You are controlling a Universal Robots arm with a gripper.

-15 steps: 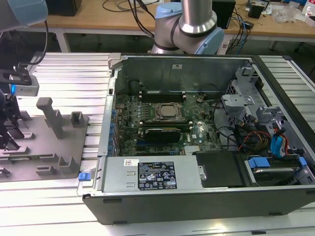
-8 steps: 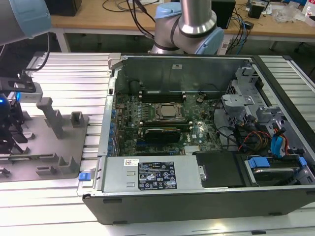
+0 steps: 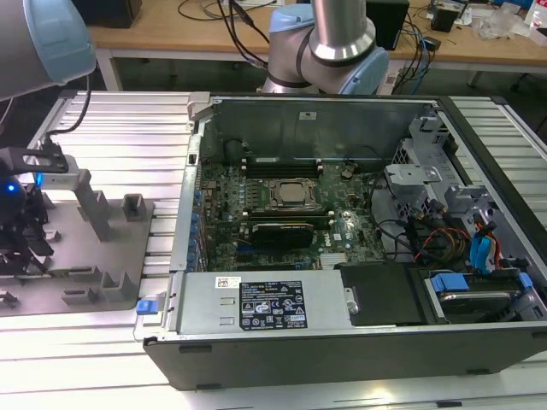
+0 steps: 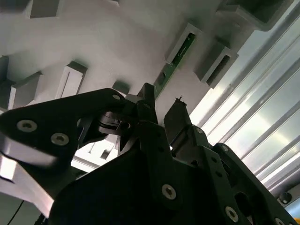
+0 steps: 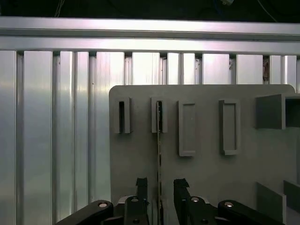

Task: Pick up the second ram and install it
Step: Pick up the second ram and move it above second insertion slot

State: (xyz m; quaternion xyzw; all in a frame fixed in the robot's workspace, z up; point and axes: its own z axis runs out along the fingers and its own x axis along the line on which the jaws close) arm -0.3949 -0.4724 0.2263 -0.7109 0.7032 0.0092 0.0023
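- Pick-up step, as I judge it: the tool (image 5: 161, 191) hangs over the grey holder plate (image 5: 206, 178) with its fingers apart. They straddle the second ram (image 5: 159, 140), which stands on edge in one of the plate's slots. Nothing is clamped yet.
- A sound grip would call for the fingers centred on that thin edge, then a straight pull clear of the slot.
- The second wrist view shows the ram's green face. The exterior view adds the open computer case (image 3: 299, 120) beside the plate.
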